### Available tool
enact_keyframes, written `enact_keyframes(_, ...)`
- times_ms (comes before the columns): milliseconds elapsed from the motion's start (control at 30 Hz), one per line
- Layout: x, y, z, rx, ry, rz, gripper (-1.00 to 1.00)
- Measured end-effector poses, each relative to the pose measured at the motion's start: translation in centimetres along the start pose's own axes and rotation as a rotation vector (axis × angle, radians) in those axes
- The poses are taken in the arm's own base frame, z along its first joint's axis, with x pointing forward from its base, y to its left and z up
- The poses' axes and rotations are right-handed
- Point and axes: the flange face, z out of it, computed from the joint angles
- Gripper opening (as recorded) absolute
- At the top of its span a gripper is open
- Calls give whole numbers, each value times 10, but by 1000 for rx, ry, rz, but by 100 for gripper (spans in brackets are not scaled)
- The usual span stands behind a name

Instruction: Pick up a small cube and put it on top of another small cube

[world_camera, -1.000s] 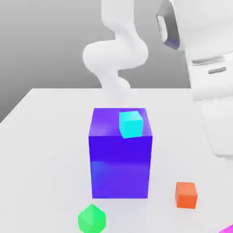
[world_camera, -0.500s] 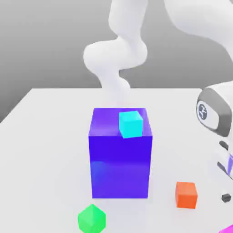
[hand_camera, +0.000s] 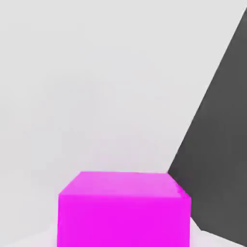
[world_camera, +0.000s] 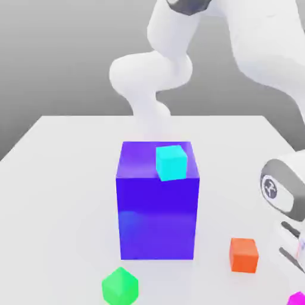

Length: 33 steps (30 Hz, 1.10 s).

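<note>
The small cube (world_camera: pixel 296 299) is bright magenta and sits on the white table at the exterior view's lower right corner, partly cut off by the frame. In the hand view the same cube (hand_camera: pixel 123 212) looms very close, resting on the table near its edge. My gripper (world_camera: pixel 291 256) hangs low directly over this cube, shut. Whether it holds the cube is hidden. A cyan small cube (world_camera: pixel 171 162) rests on top of the big blue-purple block (world_camera: pixel 157 214) at mid-table.
An orange cube (world_camera: pixel 243 255) lies just to the exterior view's left of my hand. A green cube (world_camera: pixel 120 286) sits in front of the big block. The table edge (hand_camera: pixel 193 159) runs close beside the magenta cube, with dark floor beyond.
The arm swung down from high at the exterior view's right to low over the magenta cube. The gripper went from open to shut. The other cubes stayed put.
</note>
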Motion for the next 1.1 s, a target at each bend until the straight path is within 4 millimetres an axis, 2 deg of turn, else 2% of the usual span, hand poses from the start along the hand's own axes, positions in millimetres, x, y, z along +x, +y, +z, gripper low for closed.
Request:
enact_keyframes(167, -34, 27, -88, -98, -5, -10, -100)
enact_keyframes(300, -75, 45, -144, -157, -7, -3, -100)
enact_keyframes(433, -131, 64, -180, -191, -11, 25, -100)
enact_keyframes(533, -172, 73, -193, -198, -12, 40, -100)
enact_keyframes(667, -225, 82, -192, -186, -13, 55, -100)
enact_keyframes(800, -271, 84, -171, -152, -13, 56, -100)
enact_keyframes(933, -309, 80, -132, -98, -10, 44, -100)
enact_keyframes(1100, -328, 60, -64, -10, -1, -21, -100)
